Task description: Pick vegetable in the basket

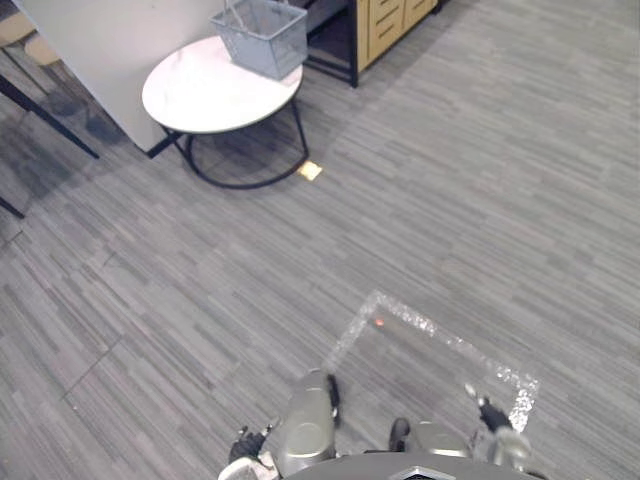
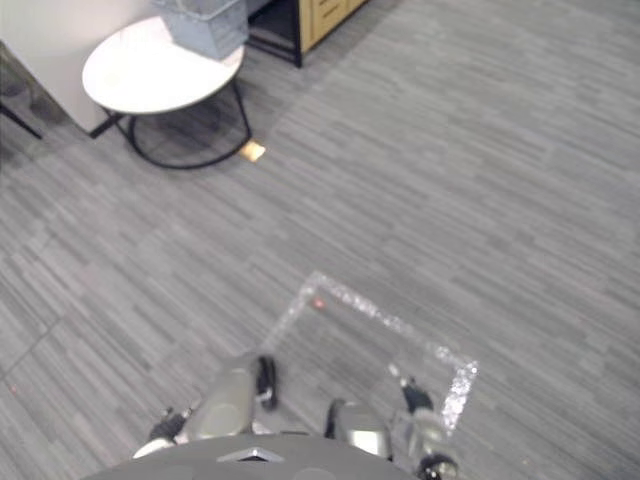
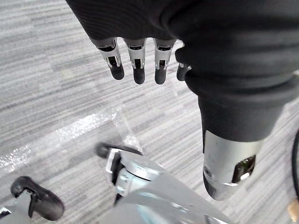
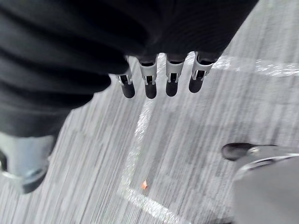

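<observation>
Both hands hang over the grey carpet floor [image 1: 450, 200], holding nothing.
The left hand [image 3: 138, 56] and the right hand [image 4: 150, 79] keep their fingers straight and loose, thumbs apart. The grey wire basket [image 1: 262, 40] stands on a round white surface [image 1: 200, 95], well apart from both; what it holds I cannot tell.

Office-like room, grey carpet tiles [image 1: 450, 200], round white side table [image 1: 200, 95], wooden drawer cabinet [image 1: 392, 22]

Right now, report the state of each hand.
Left hand: open, fingers relaxed, holding nothing.
Right hand: open, fingers relaxed, holding nothing.
</observation>
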{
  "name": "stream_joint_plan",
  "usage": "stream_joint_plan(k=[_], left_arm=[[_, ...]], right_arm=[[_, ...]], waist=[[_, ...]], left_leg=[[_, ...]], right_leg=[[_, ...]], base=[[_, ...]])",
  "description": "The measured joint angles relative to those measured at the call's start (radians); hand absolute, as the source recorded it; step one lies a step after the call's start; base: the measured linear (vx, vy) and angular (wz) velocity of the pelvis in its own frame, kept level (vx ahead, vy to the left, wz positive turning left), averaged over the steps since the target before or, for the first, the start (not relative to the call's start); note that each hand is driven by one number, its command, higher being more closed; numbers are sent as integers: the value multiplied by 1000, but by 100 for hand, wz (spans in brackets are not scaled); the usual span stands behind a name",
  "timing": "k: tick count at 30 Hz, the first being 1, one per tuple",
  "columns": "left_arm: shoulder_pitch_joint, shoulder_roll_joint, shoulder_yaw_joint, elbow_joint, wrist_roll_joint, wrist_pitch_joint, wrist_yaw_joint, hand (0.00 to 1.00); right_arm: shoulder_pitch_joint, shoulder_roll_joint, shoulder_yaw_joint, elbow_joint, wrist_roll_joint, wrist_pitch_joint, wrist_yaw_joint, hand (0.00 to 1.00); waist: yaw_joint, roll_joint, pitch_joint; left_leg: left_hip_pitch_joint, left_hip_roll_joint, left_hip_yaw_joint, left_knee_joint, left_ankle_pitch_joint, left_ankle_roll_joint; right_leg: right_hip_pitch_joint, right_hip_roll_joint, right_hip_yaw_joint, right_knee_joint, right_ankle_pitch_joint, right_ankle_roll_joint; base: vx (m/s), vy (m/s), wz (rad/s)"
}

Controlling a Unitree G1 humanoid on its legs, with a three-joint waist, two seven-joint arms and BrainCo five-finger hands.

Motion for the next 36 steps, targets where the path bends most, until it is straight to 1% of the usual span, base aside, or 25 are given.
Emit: stream_joint_plan(k=[2,3,5,6,7,8,10,11,12,13,14,15,17,19,23,25,26,27,29,30,32,33,34,35,36], left_arm=[[11,-10,-9,1,1,0,1,0],[17,-20,-19,2,2,0,5,0],[27,-26,-58,21,18,1,9,0],[43,3,-58,24,44,3,7,0],[44,23,-65,34,65,2,12,0],[37,31,-67,32,79,1,15,0],[12,47,-77,31,95,1,17,0],[11,55,-77,29,112,2,15,0],[17,54,-79,24,117,2,11,0],[21,55,-88,18,118,3,11,0],[17,67,-113,13,124,11,8,0],[9,75,-135,-5,124,15,9,0],[-34,77,-156,-16,126,14,9,0],[-90,74,-155,-40,126,12,13,0],[-172,31,-138,-109,126,-3,32,0],[-203,-17,-111,-133,126,-5,41,0],[-208,-27,-100,-135,126,-5,44,0],[-207,-41,-82,-133,126,-5,50,0],[-211,-73,-56,-114,126,-3,51,0],[-199,-103,-45,-100,125,-2,50,0],[-168,-121,0,-67,124,0,45,0],[-158,-123,42,-65,116,-1,38,0],[-158,-123,63,-63,111,0,32,0],[-151,-112,105,-61,106,0,25,0],[-132,-95,119,-48,105,2,20,0]], right_arm=[[-37,-21,64,-44,-3,-7,-8,0],[-66,-33,96,-57,-19,-20,-15,0],[-92,-46,131,-56,-40,-26,-18,0],[-94,-26,151,-52,-41,-29,-18,0],[-95,-7,164,-45,-43,-34,-14,0],[-93,-2,170,-46,-45,-41,-13,0],[-83,-1,163,-39,-69,-47,-9,0],[-58,1,153,-22,-71,-44,2,0],[-19,1,139,-13,-71,-43,11,0],[3,1,136,-12,-70,-43,13,0],[47,3,118,-6,-70,-43,18,0],[73,3,69,-9,-57,-43,23,0],[95,-16,30,-5,-61,-40,22,0],[125,-7,-15,-4,-60,-39,23,0],[194,63,-110,-11,-48,-22,19,0],[223,72,-122,-17,-37,-13,17,0],[228,77,-129,-27,-37,-10,16,0],[233,77,-130,-37,-38,-5,17,0],[236,80,-134,-53,-39,-2,17,0],[233,64,-151,-54,-39,-2,17,0],[204,52,-167,-59,-39,-1,17,0],[194,48,-166,-76,-39,-1,18,0],[188,46,-165,-87,-39,-1,17,0],[166,39,-155,-88,-46,0,11,0],[167,30,-126,-85,-60,1,8,0]], waist=[[4,18,0],[21,35,2],[49,50,1],[58,8,-14],[65,-37,-33],[65,-49,-40],[56,-59,-41],[44,-64,-40],[39,-62,-40],[34,-62,-39],[21,-62,-38],[5,-57,-35],[-24,-37,-22],[-33,-34,-17],[-75,-25,-14],[-72,-22,-16],[-75,-20,-17],[-74,-17,-17],[-76,-8,-20],[-72,23,-28],[-75,46,-33],[-75,59,-34],[-68,64,-33],[-60,59,-23],[-52,55,-19]], left_leg=[[-1,2,-25,-215,81,-11],[-6,14,-48,-309,107,-15],[-7,29,-46,-316,147,-13],[0,-15,-20,-254,239,-5],[-20,-56,2,-204,226,19],[-25,-72,13,-196,204,32],[1,-115,30,-167,165,83],[61,-145,34,-167,117,102],[147,-163,37,-178,67,115],[193,-168,39,-189,45,121],[279,-183,30,-208,11,129],[365,-195,17,-241,-5,133],[477,-192,2,-298,-28,135],[550,-181,-11,-323,-56,139],[641,-134,-49,-327,-144,101],[695,-95,-61,-325,-209,62],[702,-83,-74,-325,-225,53],[726,-60,-79,-322,-242,51],[722,-22,-98,-247,-226,29],[707,14,-115,-161,-201,-4],[627,49,-148,78,-97,-22],[517,68,-193,317,69,-64],[457,78,-207,451,121,-103],[358,97,-203,664,129,-111],[293,108,-158,781,106,-93]], right_leg=[[9,-1,7,-12,-19,29],[21,-1,22,-11,-43,54],[73,-18,47,-14,-86,94],[102,-83,49,-21,-106,118],[80,-132,84,20,-96,118],[50,-152,105,61,-74,115],[-16,-190,171,231,18,115],[-49,-209,189,382,122,99],[-106,-231,190,554,324,95],[-134,-241,189,651,377,95],[-199,-260,169,832,351,72],[-260,-264,135,940,268,53],[-335,-245,47,951,137,42],[-404,-208,-39,821,74,34],[-482,-120,-102,343,106,61],[-505,-87,-64,104,185,62],[-508,-83,-46,65,195,65],[-518,-76,-37,83,279,64],[-543,-70,-46,223,292,27],[-537,-53,-73,298,220,-30],[-485,-33,-99,345,129,-48],[-418,-13,-113,324,89,-55],[-379,-3,-118,308,76,-59],[-290,18,-120,266,58,-65],[-188,30,-118,209,49,-73]], base=[[366,222,-11],[462,318,-32],[527,385,-34],[596,356,-27],[600,315,-22],[610,268,-10],[638,309,16],[782,370,11],[767,352,6],[493,217,2],[616,224,12],[609,204,17],[607,138,19],[495,12,22],[466,-116,41],[701,-256,25],[626,-240,30],[640,-276,37],[646,-328,38],[792,-442,24],[789,-413,18],[498,-222,18],[596,-246,14],[577,-196,1],[456,-154,-6]])
